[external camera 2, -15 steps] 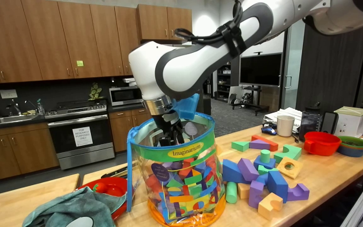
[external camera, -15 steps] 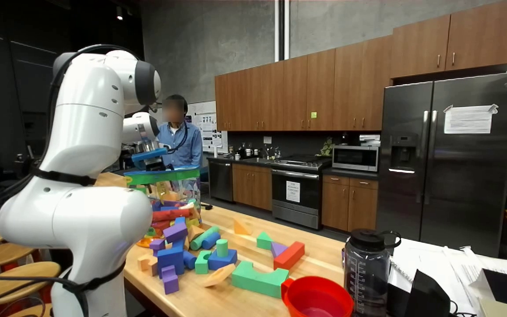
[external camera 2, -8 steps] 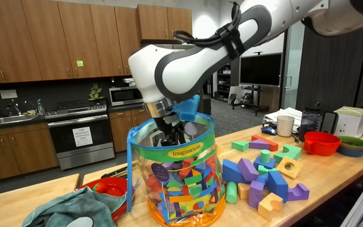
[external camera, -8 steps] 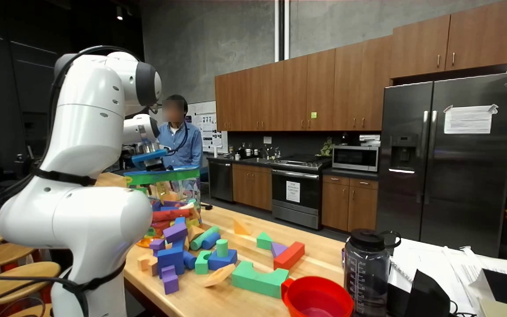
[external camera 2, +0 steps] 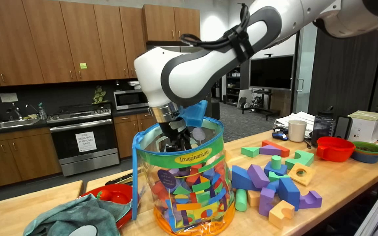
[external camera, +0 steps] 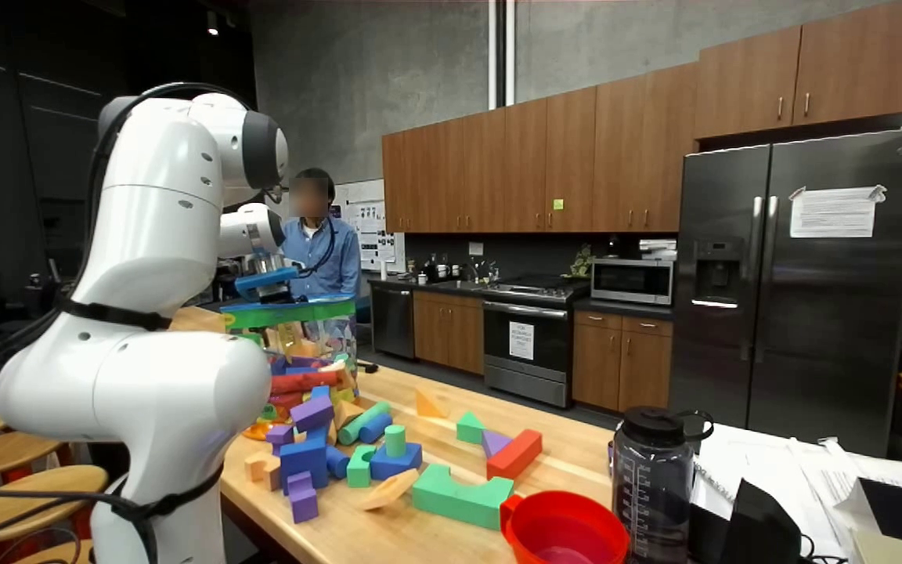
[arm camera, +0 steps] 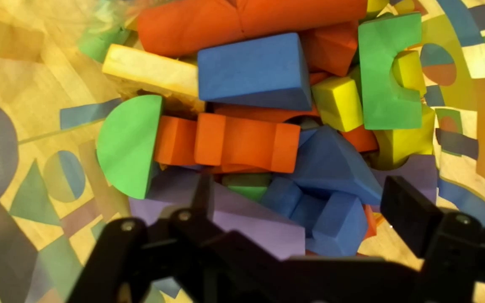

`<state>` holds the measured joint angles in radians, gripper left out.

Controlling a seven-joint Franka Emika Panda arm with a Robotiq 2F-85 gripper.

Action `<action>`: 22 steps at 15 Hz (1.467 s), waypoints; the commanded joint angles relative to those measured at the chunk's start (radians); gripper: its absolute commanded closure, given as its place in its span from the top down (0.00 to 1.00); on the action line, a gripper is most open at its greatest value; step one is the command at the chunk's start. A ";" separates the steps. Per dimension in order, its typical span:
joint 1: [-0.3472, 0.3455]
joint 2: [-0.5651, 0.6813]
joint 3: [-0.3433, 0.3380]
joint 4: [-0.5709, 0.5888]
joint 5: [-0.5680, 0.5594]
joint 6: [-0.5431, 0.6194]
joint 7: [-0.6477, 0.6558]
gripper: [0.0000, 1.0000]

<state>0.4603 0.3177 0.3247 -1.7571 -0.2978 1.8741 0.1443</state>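
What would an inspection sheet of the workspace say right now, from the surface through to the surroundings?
Surface: wooden table, with an upright clear tub standing on it.
Job's things: coloured blocks heaped inside the tub; loose blocks scattered beside it.
Clutter: red bowl, water bottle, pale mug, teal cloth, red dish.
Gripper: fingers wide apart inside the tub, over the heap; nothing seen held; contact cannot be told.
Cables: black cables strapped to the arm; snags: nothing seen.
Surroundings: person standing beyond the tub in an exterior view; also a stove, a refrigerator and wall cabinets.
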 commanded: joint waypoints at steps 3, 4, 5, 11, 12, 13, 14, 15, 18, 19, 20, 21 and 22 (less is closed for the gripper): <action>0.006 0.006 -0.005 0.008 0.001 -0.005 -0.001 1.00; 0.007 0.008 -0.005 0.009 0.000 -0.006 -0.001 1.00; 0.008 0.008 -0.006 0.009 -0.003 -0.005 0.002 1.00; 0.012 0.018 0.000 0.007 0.000 0.014 -0.013 1.00; 0.015 0.025 0.001 0.011 -0.002 0.015 -0.015 1.00; 0.017 0.029 0.002 0.011 -0.001 0.018 -0.017 1.00; 0.017 0.034 0.004 0.008 0.005 0.026 -0.022 1.00; 0.019 0.042 0.005 0.012 0.008 0.025 -0.027 1.00; 0.038 0.063 -0.010 0.023 -0.053 0.016 -0.017 1.00; 0.042 0.072 -0.017 0.031 -0.077 0.007 -0.015 1.00; 0.044 0.081 -0.023 0.037 -0.095 0.005 -0.016 1.00; 0.047 0.090 -0.032 0.049 -0.128 -0.004 -0.014 1.00; 0.048 0.100 -0.039 0.060 -0.150 -0.007 -0.014 1.00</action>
<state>0.4908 0.3892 0.3164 -1.7430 -0.3864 1.8925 0.1320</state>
